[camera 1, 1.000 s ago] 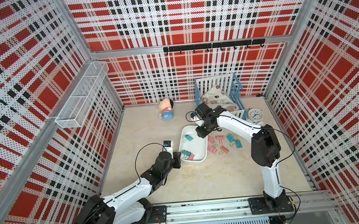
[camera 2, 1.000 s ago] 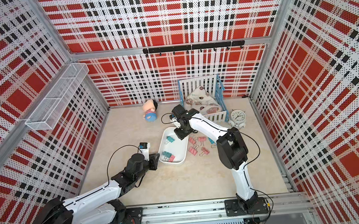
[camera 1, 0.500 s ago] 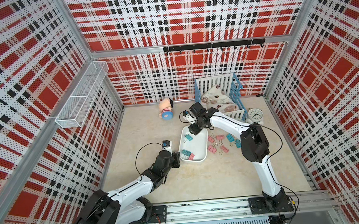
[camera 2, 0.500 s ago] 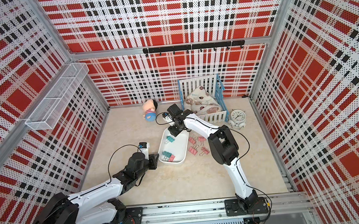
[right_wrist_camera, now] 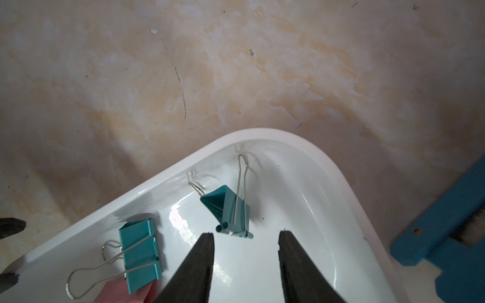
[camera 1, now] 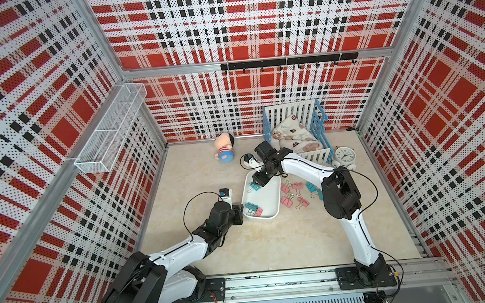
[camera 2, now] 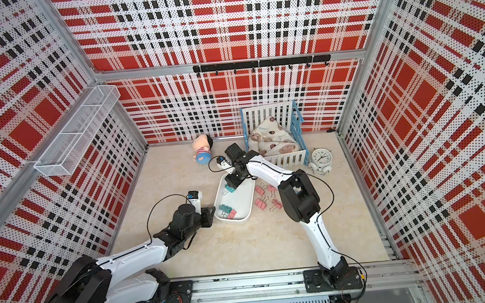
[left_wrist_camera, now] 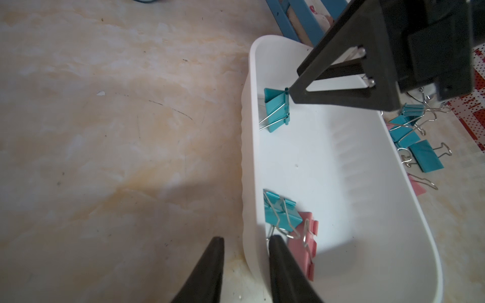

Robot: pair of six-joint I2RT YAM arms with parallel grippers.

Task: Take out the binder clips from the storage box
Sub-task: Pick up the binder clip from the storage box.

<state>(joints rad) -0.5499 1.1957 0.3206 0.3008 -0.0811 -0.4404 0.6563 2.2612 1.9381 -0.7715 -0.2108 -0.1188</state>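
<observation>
Storage box (camera 1: 267,196) mid-bench (camera 1: 272,244). Inside: teal clip (right_wrist_camera: 228,210) at far end; teal and pink clips (left_wrist_camera: 280,215) in near-left corner. Loose clips (camera 1: 298,193) on bench just right of box. Right pincer (right_wrist_camera: 244,234) spread, empty, over far teal clip. Left pincer (left_wrist_camera: 246,238) slightly spread, astride box's near-left wall.
</observation>
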